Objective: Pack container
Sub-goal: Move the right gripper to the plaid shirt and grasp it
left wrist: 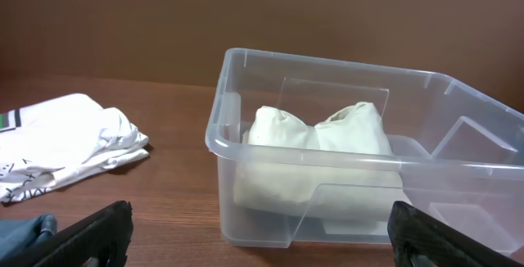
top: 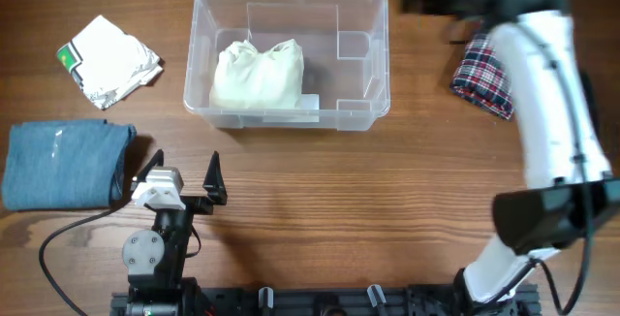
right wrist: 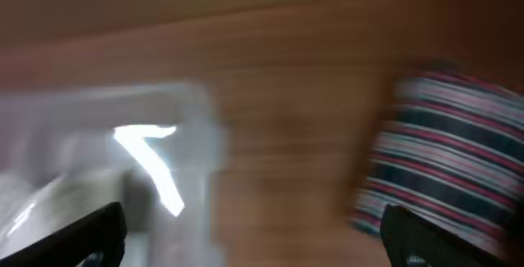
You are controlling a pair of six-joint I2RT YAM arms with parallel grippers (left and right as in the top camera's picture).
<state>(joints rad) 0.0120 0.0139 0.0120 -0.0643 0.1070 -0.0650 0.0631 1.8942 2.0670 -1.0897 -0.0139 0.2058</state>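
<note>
The clear plastic container (top: 363,49) stands at the table's back middle with a folded cream cloth (top: 257,74) in its left half; both also show in the left wrist view, the container (left wrist: 270,210) and the cloth (left wrist: 315,156). My left gripper (top: 184,175) is open and empty, in front of the container (left wrist: 258,230). My right gripper (right wrist: 254,234) is open and empty, over bare table between the container (right wrist: 98,152) and a plaid cloth (right wrist: 446,156); that view is blurred. The plaid cloth (top: 484,74) lies right of the container.
A crumpled white garment with a green tag (top: 108,59) lies at the back left, also in the left wrist view (left wrist: 65,140). A folded blue denim piece (top: 63,161) lies at the left edge. The right arm (top: 547,93) reaches along the right side.
</note>
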